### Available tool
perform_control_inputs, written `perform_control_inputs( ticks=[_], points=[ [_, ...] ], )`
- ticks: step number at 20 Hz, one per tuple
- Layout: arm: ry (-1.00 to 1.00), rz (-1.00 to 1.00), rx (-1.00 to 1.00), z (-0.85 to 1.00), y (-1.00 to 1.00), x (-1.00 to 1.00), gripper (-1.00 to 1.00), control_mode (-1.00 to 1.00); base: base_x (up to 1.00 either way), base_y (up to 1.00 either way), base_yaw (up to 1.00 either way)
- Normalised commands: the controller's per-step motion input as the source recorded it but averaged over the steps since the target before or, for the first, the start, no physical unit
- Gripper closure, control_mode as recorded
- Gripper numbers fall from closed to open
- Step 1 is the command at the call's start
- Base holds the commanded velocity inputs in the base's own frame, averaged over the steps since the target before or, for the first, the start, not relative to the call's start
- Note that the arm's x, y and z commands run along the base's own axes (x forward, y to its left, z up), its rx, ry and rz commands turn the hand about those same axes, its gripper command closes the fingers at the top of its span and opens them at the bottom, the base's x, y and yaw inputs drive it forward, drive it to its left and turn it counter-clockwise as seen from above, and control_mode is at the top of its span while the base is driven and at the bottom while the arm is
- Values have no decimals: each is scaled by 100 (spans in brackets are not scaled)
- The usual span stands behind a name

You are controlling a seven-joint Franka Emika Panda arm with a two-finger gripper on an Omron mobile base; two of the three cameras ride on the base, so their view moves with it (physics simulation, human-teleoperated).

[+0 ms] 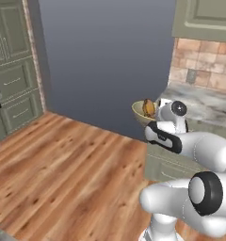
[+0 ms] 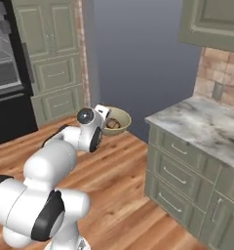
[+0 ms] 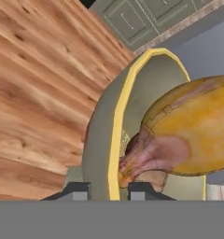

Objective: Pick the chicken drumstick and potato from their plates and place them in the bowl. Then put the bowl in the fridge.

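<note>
Base views: behind arm, left and right, facing bowl from afar.
Hand view: close against bowl rim.

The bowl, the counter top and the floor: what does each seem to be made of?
The bowl: looks like glazed ceramic or matte plastic; a smooth olive-tan wall with a brighter yellow rim, no grain. The render leaves it open.
The counter top: marble or similar stone, polished; grey-white with darker veining.
The floor: varnished wood planks; warm brown grain, knots and plank seams with a slight sheen.
</note>
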Motion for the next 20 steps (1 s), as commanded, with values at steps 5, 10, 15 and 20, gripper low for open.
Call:
perform_control_inputs(
  ticks=[5, 10, 15, 20],
  points=[
    [0, 0, 0, 0, 0, 0, 100, 100, 72, -1, 53],
    [0, 0, 0, 0, 0, 0, 100, 100, 72, -1, 53],
    [0, 0, 0, 0, 0, 0, 100, 100, 74, 0, 50],
    [0, 0, 0, 0, 0, 0, 100, 100, 77, 0, 47]
  ],
)
